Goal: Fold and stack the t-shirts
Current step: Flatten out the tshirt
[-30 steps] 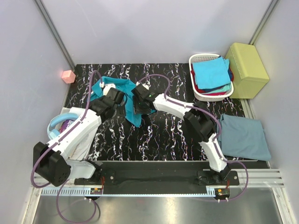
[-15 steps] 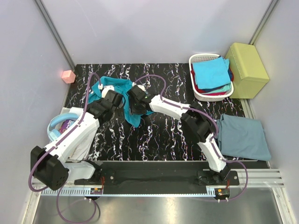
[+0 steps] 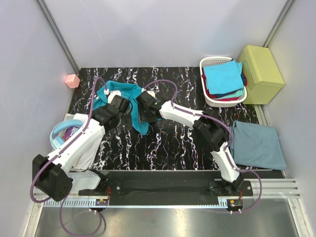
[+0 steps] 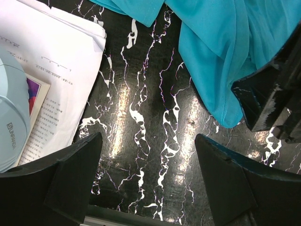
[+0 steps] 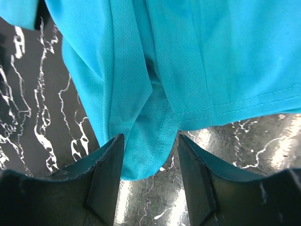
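Item one: teal t-shirt (image 3: 122, 89), crumpled at the far-left part of the counter (image 3: 173, 143), with one tail trailing toward the near edge. Item two: my left pincer (image 4: 148, 179), jaws wide, over bare counter just beside that tail's tip, holding nothing. Item three: my right pincer (image 5: 150, 174), jaws partly apart, a hemmed fold of the teal cloth lying between the fingers but not pinched. Also listed: a grey-blue shirt (image 3: 256, 144) folded flat at the right edge, a bright blue shirt (image 3: 223, 75) topping others in the white basket (image 3: 210, 61) at the far-right corner, and papers (image 4: 51, 56) at the left edge. Step in hand, as I judge it: taking hold of the teal shirt to spread it. Next I'd close the right pincer on that hem and bring the left onto a second edge.
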{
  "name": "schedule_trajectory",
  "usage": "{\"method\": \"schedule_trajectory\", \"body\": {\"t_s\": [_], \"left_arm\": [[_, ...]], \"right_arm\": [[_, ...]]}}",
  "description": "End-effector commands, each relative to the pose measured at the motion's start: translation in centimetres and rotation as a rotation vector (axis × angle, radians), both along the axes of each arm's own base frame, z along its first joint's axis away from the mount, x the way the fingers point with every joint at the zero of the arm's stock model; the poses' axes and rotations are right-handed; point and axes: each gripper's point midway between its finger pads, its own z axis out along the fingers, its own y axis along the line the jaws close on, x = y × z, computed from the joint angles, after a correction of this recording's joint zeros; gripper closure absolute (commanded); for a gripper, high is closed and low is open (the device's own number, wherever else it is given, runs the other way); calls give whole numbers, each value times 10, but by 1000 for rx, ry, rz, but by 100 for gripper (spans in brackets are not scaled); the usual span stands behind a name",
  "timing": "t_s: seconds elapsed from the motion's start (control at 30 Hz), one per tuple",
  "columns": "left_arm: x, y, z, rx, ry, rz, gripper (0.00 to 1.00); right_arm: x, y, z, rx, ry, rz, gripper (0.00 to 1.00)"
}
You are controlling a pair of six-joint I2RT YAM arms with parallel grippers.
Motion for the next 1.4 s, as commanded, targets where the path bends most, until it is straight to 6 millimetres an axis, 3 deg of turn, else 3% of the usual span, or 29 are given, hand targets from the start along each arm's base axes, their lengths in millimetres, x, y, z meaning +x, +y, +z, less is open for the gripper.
{"method": "schedule_trajectory", "body": {"t_s": [0.0,0.4,0.7,0.97,1.27,1.37], "left_arm": [[7,-5,5,-26,-29,-10,14],[5,-2,3,-17,-27,-7,14],[3,-2,-1,-16,-17,-6,14],[2,-3,-4,-17,-6,-8,14],[1,-5,-7,-28,-1,-14,14],[2,-6,-6,-34,-3,-14,14]], "right_arm": [[10,-3,46,34,-99,-23,43],[17,-7,19,-13,-77,-36,43],[35,-24,0,-4,-17,-105,43],[49,-24,1,33,-3,-122,44],[33,-16,2,35,-5,-112,49],[31,-16,7,30,-19,-114,58]]}}
